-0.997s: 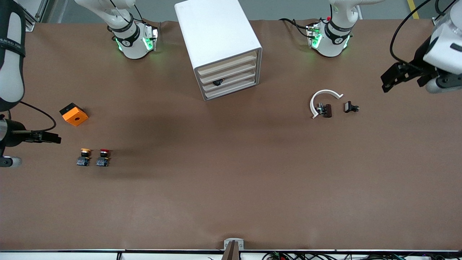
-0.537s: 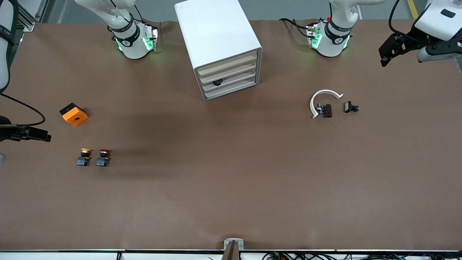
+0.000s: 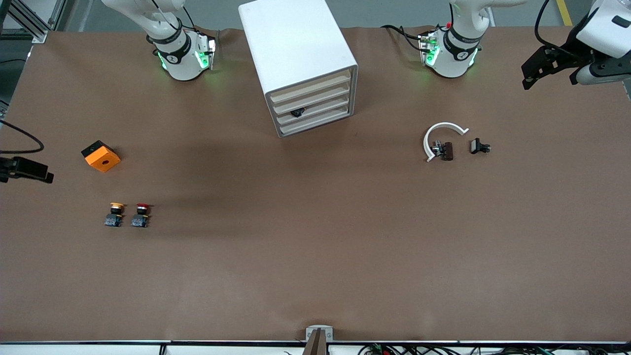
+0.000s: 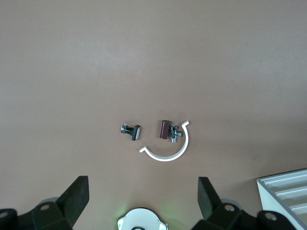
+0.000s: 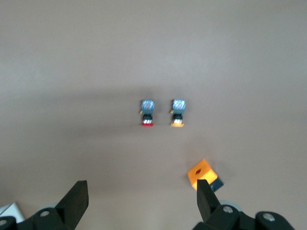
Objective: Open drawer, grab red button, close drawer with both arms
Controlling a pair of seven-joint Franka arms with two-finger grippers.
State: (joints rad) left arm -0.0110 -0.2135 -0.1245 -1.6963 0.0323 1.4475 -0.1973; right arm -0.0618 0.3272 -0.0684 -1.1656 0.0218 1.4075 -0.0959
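Brown tabletop (image 3: 315,246) bears the closed drawer (image 3: 311,101) and, near the right arm's end, the button (image 3: 141,215) — both the left gripper (image 4: 144,199) and right gripper (image 5: 142,201) hang spread and empty, so opening comes first.

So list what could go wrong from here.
1. The red button stands close beside a yellow-capped button; the open right tool may take the wrong one or knock both.
2. The drawer in the cabinet looks shut and has just one small handle, so the open left tool could pull the wrong one.
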